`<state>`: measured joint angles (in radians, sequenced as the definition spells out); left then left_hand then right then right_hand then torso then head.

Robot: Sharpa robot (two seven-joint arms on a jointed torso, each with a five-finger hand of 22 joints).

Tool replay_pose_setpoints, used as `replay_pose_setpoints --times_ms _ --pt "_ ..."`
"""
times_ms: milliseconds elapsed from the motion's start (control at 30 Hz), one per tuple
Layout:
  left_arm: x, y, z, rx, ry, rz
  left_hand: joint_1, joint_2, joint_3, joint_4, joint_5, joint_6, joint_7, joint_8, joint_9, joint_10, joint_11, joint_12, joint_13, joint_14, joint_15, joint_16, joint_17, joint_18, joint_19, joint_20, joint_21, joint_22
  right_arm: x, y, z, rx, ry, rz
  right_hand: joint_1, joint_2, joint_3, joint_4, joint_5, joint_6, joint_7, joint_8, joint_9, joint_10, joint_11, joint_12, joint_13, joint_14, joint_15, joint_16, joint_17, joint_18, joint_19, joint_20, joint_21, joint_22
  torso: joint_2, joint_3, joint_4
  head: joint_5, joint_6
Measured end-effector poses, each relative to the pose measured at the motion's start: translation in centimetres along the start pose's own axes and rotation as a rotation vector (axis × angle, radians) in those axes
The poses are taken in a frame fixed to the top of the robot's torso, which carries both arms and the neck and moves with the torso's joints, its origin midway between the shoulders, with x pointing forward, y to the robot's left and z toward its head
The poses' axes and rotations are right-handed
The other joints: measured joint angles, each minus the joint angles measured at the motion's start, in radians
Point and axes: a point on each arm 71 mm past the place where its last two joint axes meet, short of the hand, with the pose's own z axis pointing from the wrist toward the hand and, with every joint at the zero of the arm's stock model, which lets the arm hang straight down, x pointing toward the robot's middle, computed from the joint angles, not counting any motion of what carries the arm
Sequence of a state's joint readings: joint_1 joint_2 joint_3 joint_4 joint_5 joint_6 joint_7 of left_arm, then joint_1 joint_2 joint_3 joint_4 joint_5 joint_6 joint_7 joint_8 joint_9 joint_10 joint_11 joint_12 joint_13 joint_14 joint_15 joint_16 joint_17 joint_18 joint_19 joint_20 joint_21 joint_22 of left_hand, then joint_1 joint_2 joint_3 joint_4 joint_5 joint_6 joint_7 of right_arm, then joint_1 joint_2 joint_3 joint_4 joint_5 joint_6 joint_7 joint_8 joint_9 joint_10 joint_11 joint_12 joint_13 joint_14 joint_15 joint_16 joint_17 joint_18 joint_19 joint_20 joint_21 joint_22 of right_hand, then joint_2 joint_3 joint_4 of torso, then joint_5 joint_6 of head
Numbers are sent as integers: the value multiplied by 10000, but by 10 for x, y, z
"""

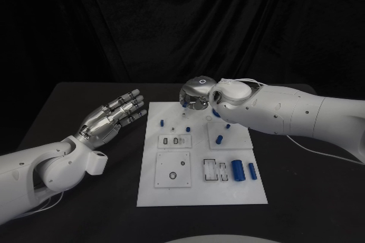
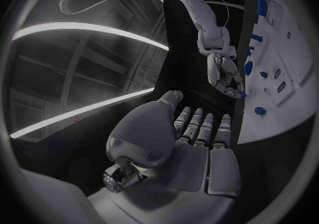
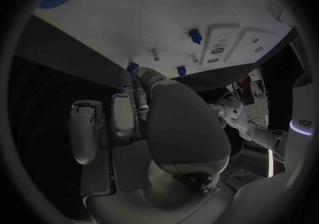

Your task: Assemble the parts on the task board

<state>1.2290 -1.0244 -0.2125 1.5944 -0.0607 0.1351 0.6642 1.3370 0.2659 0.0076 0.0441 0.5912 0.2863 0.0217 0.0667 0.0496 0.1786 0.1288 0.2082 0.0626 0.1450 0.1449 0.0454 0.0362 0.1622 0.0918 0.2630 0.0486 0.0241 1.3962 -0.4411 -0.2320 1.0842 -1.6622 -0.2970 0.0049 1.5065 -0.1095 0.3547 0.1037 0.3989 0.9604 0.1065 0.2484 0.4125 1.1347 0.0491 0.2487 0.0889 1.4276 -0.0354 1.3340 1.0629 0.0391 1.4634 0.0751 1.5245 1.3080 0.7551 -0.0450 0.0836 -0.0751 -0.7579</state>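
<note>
A: Status, quick. Where is the task's thing?

B: I see the flat white plastic task board (image 1: pixel 199 195) in the middle of the black table (image 1: pixel 76 211), with small blue plastic parts on it: a blue cylinder (image 1: pixel 238 170) and a slimmer blue pin (image 1: pixel 252 172) near the front right, more blue pegs (image 1: pixel 219 139) further back.

A: Right hand?

B: My right hand (image 1: pixel 195 97) is over the board's far edge, fingers pointed down. In the right wrist view its fingertips (image 3: pixel 133 77) are drawn together around a small blue piece (image 3: pixel 132 67) at the board's edge, so I read it as pinching that piece; the contact itself is partly hidden.

A: Left?

B: My left hand (image 1: pixel 110 118) hangs beside the board's left edge, fingers straight and spread, holding nothing.

A: How will the piece handle?

B: My guess is light, rigid and smooth, so slippery between metal fingertips. A tiny gear can twist or pop out if squeezed off-centre. I'd hold it by its toothed rim and leave the centre hole free for the post.

A: Risk?

B: Misalignment at the post; the piece could tilt and drop onto the board.
</note>
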Motion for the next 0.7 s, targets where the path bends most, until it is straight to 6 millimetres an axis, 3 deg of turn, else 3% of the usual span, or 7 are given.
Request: replay_pose_setpoints --times_ms 700 --pt "-2 1 1 -88 -13 22 -61 -19 0 1 0 16 16 0 6 0 0 -1 0 0 0 0 -2 0 0 0 0 0 1 -1 1 65 162 26 0 2 13 12 -45 -141 -35 -163 -18 -36 34 -194 -11 -41 41 -56 -145 1 36 37 -65 -3 -13 -9 6 13 -46"
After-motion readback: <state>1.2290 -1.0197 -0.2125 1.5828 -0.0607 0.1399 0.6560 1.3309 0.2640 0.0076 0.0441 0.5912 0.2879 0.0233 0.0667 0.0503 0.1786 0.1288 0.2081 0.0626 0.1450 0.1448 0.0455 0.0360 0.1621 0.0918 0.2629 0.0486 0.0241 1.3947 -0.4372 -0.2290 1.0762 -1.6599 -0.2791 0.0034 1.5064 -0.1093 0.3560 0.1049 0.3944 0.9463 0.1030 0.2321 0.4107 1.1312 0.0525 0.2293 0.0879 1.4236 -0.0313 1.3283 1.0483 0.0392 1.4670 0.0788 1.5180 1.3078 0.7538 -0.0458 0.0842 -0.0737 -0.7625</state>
